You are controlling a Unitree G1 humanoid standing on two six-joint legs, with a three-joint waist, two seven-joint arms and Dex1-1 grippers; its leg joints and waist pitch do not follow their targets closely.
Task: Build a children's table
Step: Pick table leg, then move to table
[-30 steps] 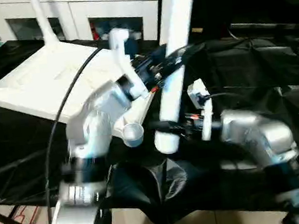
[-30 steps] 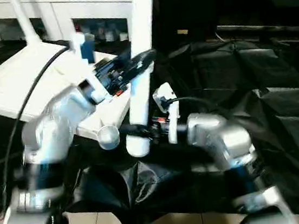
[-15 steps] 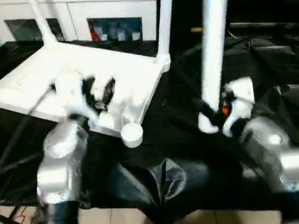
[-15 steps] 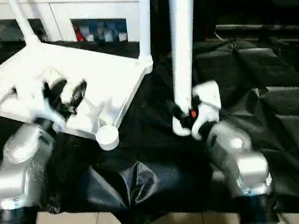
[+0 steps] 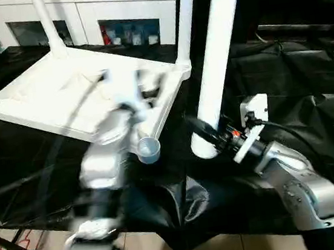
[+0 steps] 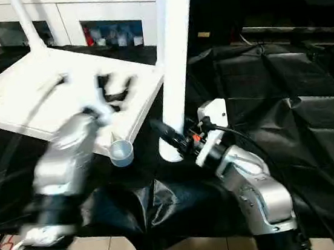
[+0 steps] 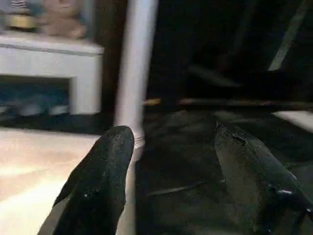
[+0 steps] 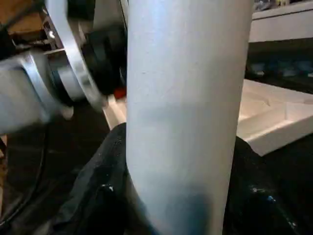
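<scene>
Right tool (image 5: 207, 133) clamped on a loose white leg (image 5: 215, 64) near its thick lower end, black fingers (image 8: 105, 196) pressed against both sides of the tube. Leg held almost upright, leaning slightly, its butt end hanging just above the black-draped counter (image 5: 296, 85). Right forearm (image 5: 296, 185) reaching forward and inward from the lower right, wrist bent toward the leg.

Left tool (image 6: 113, 86) apart and empty, fingers (image 7: 100, 181) spread with nothing between them. Left arm (image 5: 104, 163) stretched forward from the lower left, blurred, with the tool poised over the near edge of the upturned table top (image 5: 48, 97).

Table top lying underside up on the counter, ahead of the left tool and just beside the held leg. Fitted leg (image 5: 183, 19) rising from the far corner directly beyond the left tool; two further legs standing at the two left corners. Empty round corner socket (image 5: 148, 150) at the near corner, between the two tools, close to the held leg's butt end. White cabinet (image 5: 111, 16) behind everything.
</scene>
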